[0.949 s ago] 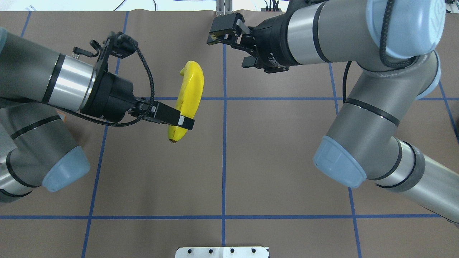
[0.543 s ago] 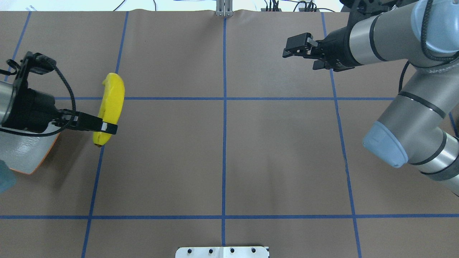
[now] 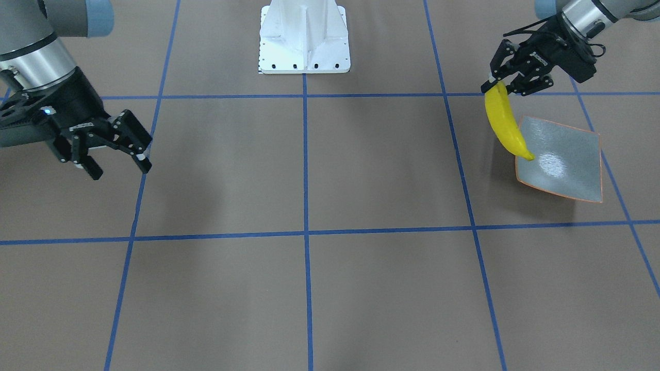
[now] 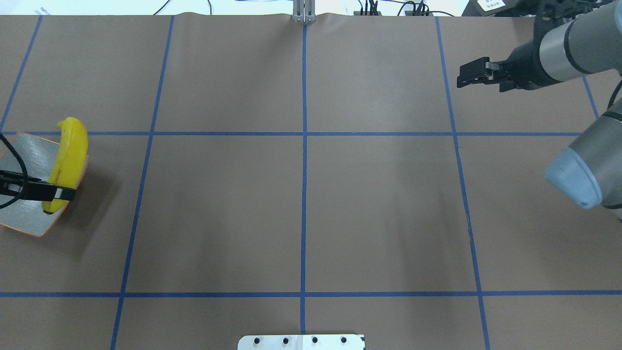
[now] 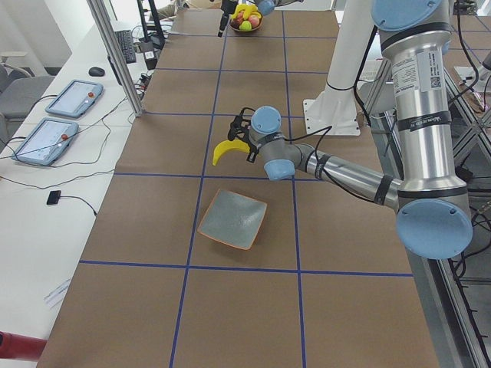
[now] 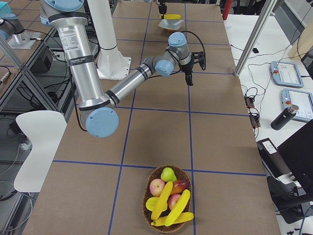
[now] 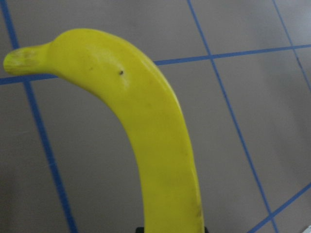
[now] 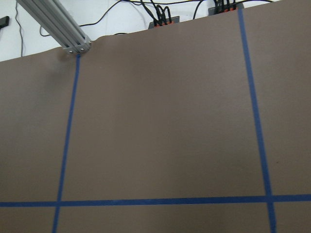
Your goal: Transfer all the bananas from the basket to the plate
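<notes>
My left gripper [image 4: 58,193] is shut on a bright yellow banana [image 4: 70,155] near its upper end. It holds the banana above the inner edge of the square grey plate [image 4: 26,216] with the orange rim, which has nothing lying on it. The front view shows the left gripper [image 3: 508,86], the banana [image 3: 504,123] hanging with its tip over the plate [image 3: 564,159]. The banana [image 7: 146,136] fills the left wrist view. My right gripper [image 3: 121,169] is open and empty, far across the table [image 4: 461,80]. Three more bananas [image 6: 168,208] lie in the basket [image 6: 146,196].
The woven basket also holds apples [image 6: 157,187] and a pear [image 6: 168,174], at the table's end on my right. The white robot base [image 3: 304,38] stands mid-table at my side. An aluminium post [image 8: 56,24] stands at the far edge.
My left arm has carried the banana leftward from the table's middle to above the plate. My right arm has drawn back to the right, still open.
</notes>
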Controlling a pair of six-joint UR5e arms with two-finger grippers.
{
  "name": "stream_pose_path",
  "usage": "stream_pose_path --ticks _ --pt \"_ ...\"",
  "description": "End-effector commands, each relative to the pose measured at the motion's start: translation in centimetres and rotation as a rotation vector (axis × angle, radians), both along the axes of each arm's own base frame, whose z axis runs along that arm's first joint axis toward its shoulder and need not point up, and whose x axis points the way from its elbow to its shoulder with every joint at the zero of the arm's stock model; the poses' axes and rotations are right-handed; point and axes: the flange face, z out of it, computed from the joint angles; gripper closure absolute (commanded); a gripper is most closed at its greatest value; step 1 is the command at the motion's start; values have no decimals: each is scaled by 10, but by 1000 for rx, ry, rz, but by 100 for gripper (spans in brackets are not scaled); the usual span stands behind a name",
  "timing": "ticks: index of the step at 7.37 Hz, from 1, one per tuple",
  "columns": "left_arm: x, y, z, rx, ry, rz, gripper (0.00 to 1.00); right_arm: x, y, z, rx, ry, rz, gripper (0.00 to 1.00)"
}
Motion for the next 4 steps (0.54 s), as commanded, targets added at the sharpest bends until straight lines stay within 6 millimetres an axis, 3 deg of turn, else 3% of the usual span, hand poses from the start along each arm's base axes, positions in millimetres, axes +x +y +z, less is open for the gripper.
stream_pose_path --ticks 1,4 --pt "-9 -3 66 15 -126 -19 100 66 -13 76 61 114 -129 0" --pt "-6 -14 125 16 -233 -27 100 146 -34 153 147 154 -285 0"
